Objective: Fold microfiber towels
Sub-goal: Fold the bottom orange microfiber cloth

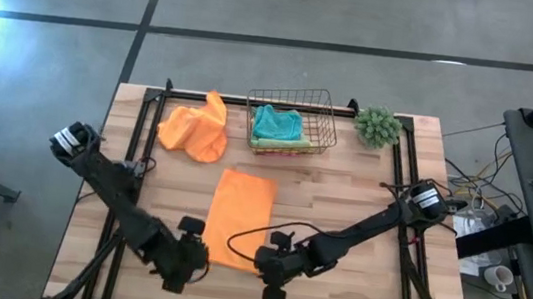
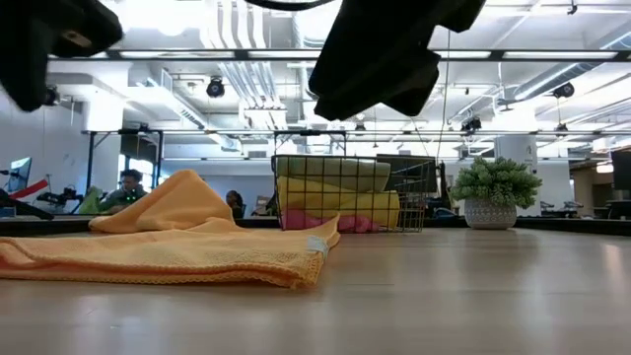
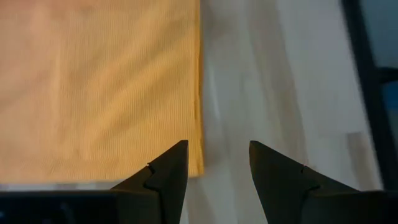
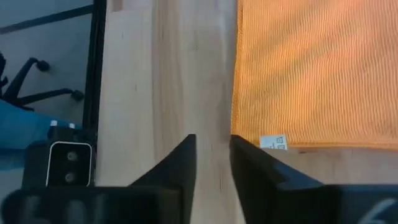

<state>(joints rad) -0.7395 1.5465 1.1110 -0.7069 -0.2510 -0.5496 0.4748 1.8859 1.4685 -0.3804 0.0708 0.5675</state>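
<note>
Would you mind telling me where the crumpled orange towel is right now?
In the high view, the crumpled orange towel lies at the table's far left, beside the wire basket and just beyond the flat orange towel.

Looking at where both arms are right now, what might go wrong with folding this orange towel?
The left gripper and right gripper sit open at the near corners of the flat orange towel, holding nothing; a grasp might catch only one layer or miss the edge. The crumpled orange towel lies close behind, so a forward fold could land on it.
</note>
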